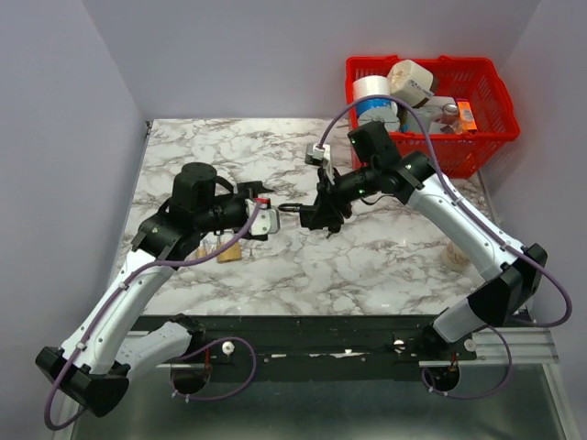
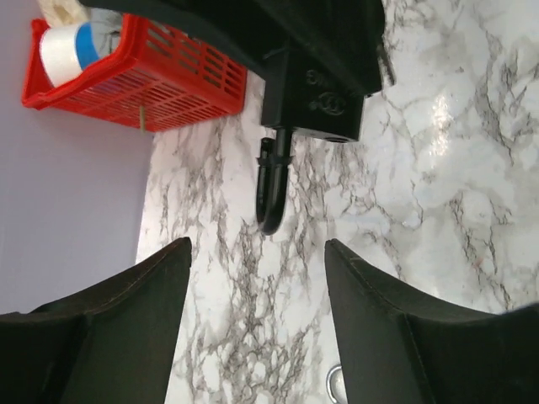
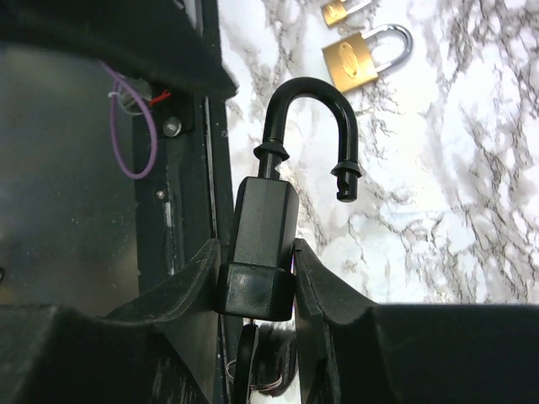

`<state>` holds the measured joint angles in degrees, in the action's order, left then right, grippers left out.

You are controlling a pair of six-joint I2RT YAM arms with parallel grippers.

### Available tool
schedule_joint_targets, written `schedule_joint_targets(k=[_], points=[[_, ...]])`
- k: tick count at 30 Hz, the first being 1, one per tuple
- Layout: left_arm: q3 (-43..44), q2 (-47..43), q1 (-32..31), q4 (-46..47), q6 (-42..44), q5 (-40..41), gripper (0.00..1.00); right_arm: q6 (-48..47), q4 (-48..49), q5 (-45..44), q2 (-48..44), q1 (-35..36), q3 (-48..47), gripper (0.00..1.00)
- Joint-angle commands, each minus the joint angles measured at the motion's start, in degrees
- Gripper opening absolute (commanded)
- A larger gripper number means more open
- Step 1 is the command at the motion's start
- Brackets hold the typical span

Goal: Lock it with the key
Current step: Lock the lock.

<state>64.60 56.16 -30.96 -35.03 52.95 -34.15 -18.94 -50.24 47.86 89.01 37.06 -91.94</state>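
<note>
You will count two grippers, the left gripper (image 2: 257, 250) and the right gripper (image 3: 254, 257); one black padlock (image 3: 264, 210); two brass padlocks (image 3: 364, 57) (image 3: 340, 10); one bunch of keys (image 3: 251, 370); one red basket (image 1: 459, 151); one marble table (image 1: 367, 266).

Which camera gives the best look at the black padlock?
Right wrist: the padlock fills it, shackle open, held in the right gripper. Left wrist shows mainly its shackle, body half hidden; from above it is tiny.
</note>
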Motion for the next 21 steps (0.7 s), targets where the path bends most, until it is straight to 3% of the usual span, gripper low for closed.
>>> schedule_joint_targets(k=[1, 8, 13, 17, 21], points=[[0.2, -1.3, 4.0, 6.5, -14.1, -14.2, 0.66, -6.5, 4.2, 11.0, -5.5, 0.1, 0.7, 0.01], [-2.8, -3.5, 4.1, 12.6, -16.8, -18.7, 0.55, -5.9, 5.5, 14.5, -6.7, 0.1, -0.2, 0.01], [-3.0, -3.3, 2.8, 15.2, -17.4, -16.5, 0.51, -3.9, 6.0, 16.1, -6.8, 0.1, -0.5, 0.01], [-1.7, -1.8, 0.7, 14.6, -17.4, -15.2, 0.43, -2.5, 7.1, 17.3, -6.7, 0.1, -0.9, 0.01], [-0.6, -0.9, -0.8, 12.1, -16.6, -14.1, 0.29, -2.3, 7.5, 17.7, -6.8, 0.0, -1.4, 0.01]])
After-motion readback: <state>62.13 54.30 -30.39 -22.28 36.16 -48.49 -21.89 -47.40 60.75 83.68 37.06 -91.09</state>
